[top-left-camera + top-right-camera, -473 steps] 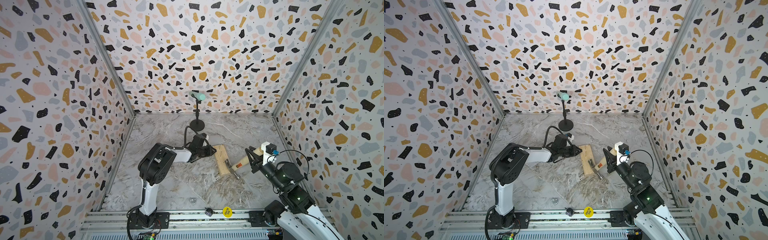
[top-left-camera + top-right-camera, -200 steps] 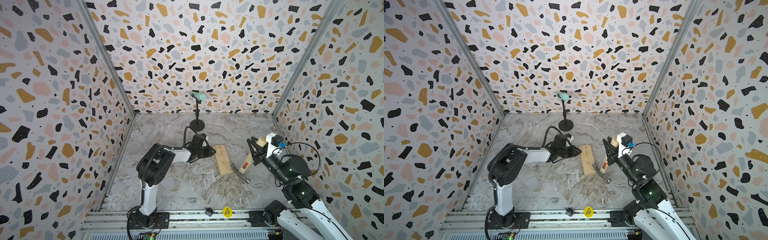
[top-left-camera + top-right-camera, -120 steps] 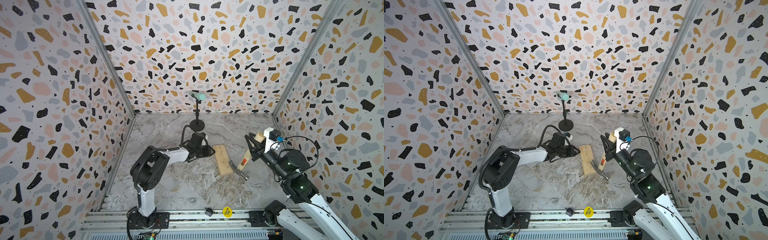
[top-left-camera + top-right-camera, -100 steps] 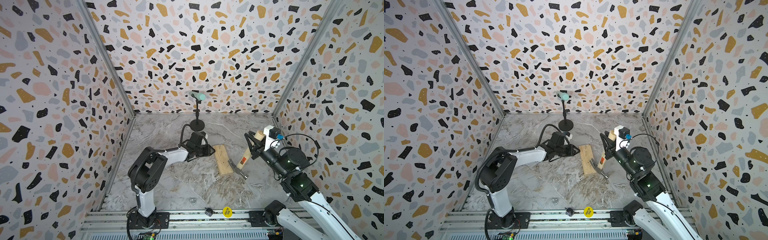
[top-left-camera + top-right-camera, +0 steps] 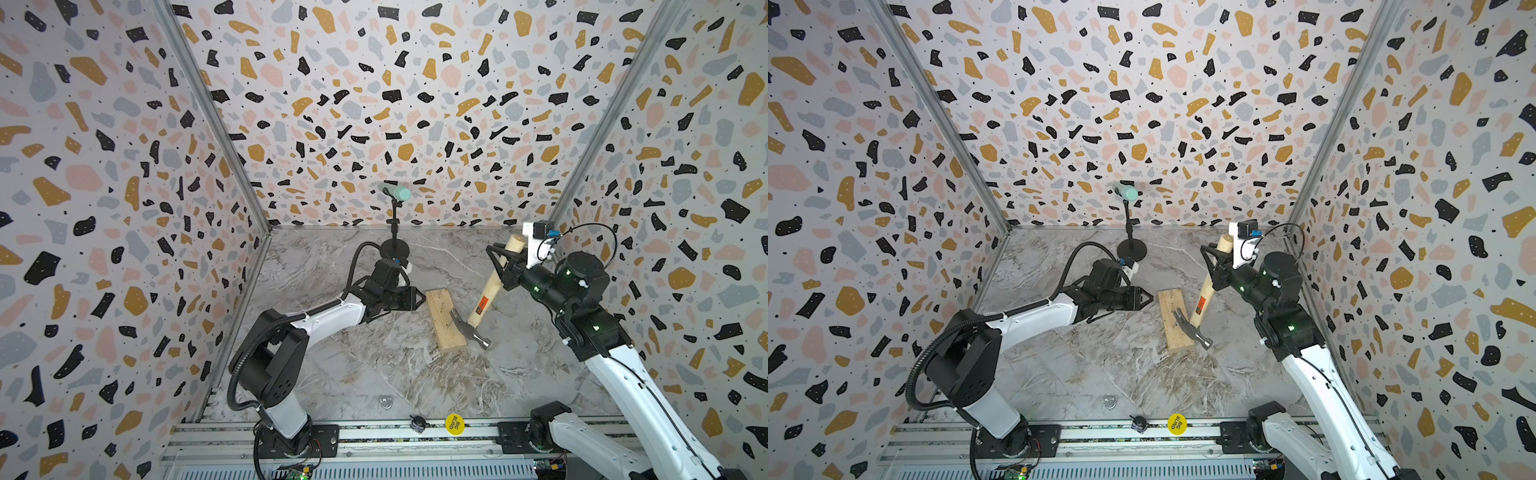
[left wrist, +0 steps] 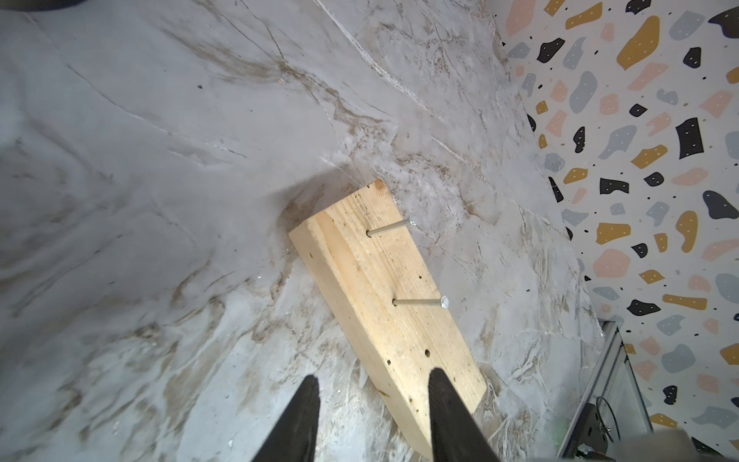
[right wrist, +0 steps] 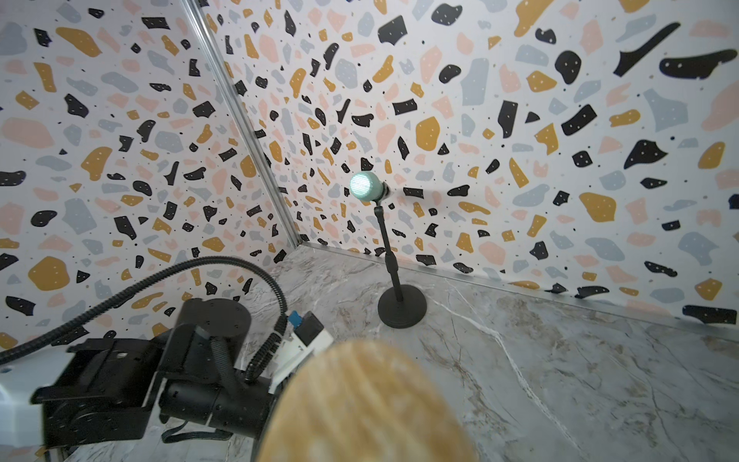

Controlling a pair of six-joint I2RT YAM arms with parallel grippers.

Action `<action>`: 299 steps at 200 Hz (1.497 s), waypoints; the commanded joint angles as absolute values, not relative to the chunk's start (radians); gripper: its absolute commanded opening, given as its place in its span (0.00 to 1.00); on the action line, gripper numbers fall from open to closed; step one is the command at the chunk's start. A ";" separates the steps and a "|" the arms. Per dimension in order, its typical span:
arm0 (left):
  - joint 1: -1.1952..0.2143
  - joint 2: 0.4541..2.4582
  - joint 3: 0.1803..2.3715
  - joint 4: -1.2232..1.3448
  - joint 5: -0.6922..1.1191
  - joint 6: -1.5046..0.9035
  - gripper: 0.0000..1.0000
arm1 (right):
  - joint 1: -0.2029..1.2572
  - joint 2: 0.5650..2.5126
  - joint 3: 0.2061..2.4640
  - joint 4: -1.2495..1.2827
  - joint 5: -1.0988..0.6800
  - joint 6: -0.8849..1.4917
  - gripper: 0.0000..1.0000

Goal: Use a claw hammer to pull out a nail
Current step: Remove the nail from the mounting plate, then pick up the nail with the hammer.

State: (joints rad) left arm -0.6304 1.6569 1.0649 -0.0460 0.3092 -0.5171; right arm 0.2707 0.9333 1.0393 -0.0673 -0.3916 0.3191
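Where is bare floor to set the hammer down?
Bare marble lies between the wood block and the front rail, and between the left wall and left arm. Crowded: the block, with claw hammer and left gripper.

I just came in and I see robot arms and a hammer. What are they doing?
The right tool holds the hammer by its wooden handle, close to the handle's end. The hammer's claw lies over a wooden block. The left tool is open beside one end of the block. Two nails stick up out of the block. From above I cannot tell whether the claw has hooked one yet.
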 commanded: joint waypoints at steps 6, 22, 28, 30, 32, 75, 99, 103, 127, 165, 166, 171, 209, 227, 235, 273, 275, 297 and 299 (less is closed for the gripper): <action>-0.632 1.593 1.033 -0.093 0.256 -0.445 0.41 | 0.164 0.969 1.109 0.006 -0.642 0.457 0.00; -0.633 1.560 1.019 -0.103 0.246 -0.423 0.41 | 0.125 1.005 1.118 -0.006 -0.704 0.469 0.00; -0.634 1.548 1.014 -0.106 0.241 -0.416 0.41 | 0.113 1.015 1.119 -0.005 -0.724 0.475 0.00; -0.634 1.544 1.012 -0.107 0.239 -0.415 0.41 | 0.111 1.016 1.119 -0.004 -0.728 0.476 0.00; -0.634 1.540 1.010 -0.108 0.238 -0.412 0.41 | 0.107 1.021 1.121 -0.003 -0.738 0.478 0.00; -0.653 1.467 0.998 -0.161 0.200 -0.355 0.39 | 0.088 1.076 1.136 -0.015 -0.807 0.490 0.00; -0.683 1.438 1.007 -0.206 0.150 -0.308 0.39 | 0.087 1.098 1.140 -0.014 -0.829 0.495 0.00; -0.689 1.435 1.009 -0.215 0.140 -0.301 0.39 | 0.086 1.101 1.141 -0.012 -0.832 0.497 0.00; -0.726 1.412 1.014 -0.248 0.080 -0.261 0.39 | 0.086 1.116 1.142 -0.002 -0.842 0.506 0.00; -0.769 1.385 1.008 -0.265 0.036 -0.217 0.39 | 0.086 1.138 1.141 0.021 -0.855 0.531 0.00; -0.770 1.385 1.007 -0.265 0.035 -0.216 0.39 | 0.087 1.139 1.141 0.023 -0.855 0.531 0.00; -0.775 1.381 1.003 -0.264 0.032 -0.211 0.39 | 0.086 1.140 1.141 0.027 -0.856 0.534 0.00; -0.817 1.368 0.985 -0.259 -0.010 -0.180 0.39 | 0.087 1.161 1.136 0.067 -0.869 0.568 0.00; -0.840 1.367 0.984 -0.259 -0.029 -0.174 0.39 | 0.087 1.173 1.136 0.081 -0.874 0.582 0.00; -0.851 1.367 0.985 -0.261 -0.035 -0.168 0.39 | 0.087 1.177 1.135 0.089 -0.874 0.588 0.00; -0.895 1.357 0.978 -0.243 -0.059 -0.163 0.40 | 0.093 1.196 1.137 0.114 -0.877 0.604 0.00; -0.896 1.357 0.977 -0.242 -0.061 -0.163 0.40 | 0.094 1.196 1.137 0.114 -0.878 0.606 0.00; -0.909 1.369 0.975 -0.238 -0.054 -0.166 0.40 | 0.097 1.202 1.139 0.122 -0.875 0.610 0.00; -0.912 1.371 0.976 -0.237 -0.054 -0.166 0.40 | 0.098 1.202 1.139 0.123 -0.874 0.612 0.00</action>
